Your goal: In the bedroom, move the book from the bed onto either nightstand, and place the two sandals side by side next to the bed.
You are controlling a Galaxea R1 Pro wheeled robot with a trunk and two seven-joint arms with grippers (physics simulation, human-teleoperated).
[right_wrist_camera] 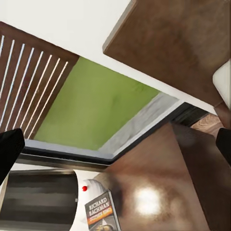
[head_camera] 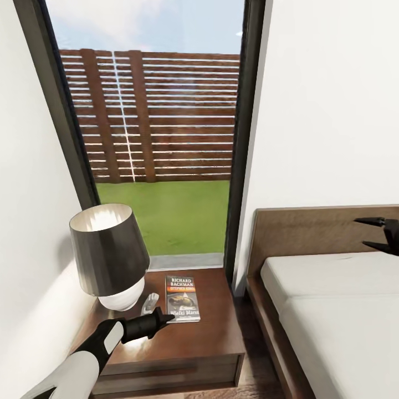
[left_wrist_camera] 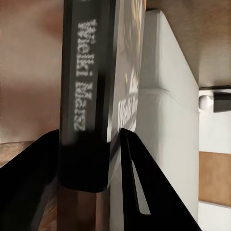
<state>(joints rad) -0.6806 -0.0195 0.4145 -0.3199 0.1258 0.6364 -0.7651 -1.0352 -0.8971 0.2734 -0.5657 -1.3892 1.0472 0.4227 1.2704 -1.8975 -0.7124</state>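
Observation:
The book (head_camera: 183,299) lies flat on the nightstand (head_camera: 213,338), dark cover up with "Richard Bachman" readable. My left gripper (head_camera: 165,320) is at the book's near left corner. In the left wrist view the book (left_wrist_camera: 89,96) sits spine-on between my two fingers (left_wrist_camera: 137,187), which close against its two faces. My right gripper (head_camera: 363,233) hangs open and empty in front of the headboard, over the bed (head_camera: 332,310). From the right wrist the book (right_wrist_camera: 101,211) and nightstand (right_wrist_camera: 163,192) show far off. The sandals are out of view.
A dark-shaded lamp (head_camera: 108,255) with a white base stands on the nightstand's left half, a small silver object (head_camera: 149,302) beside it. A tall window (head_camera: 160,138) is behind, a white wall at the left. A narrow floor gap separates nightstand and bed frame.

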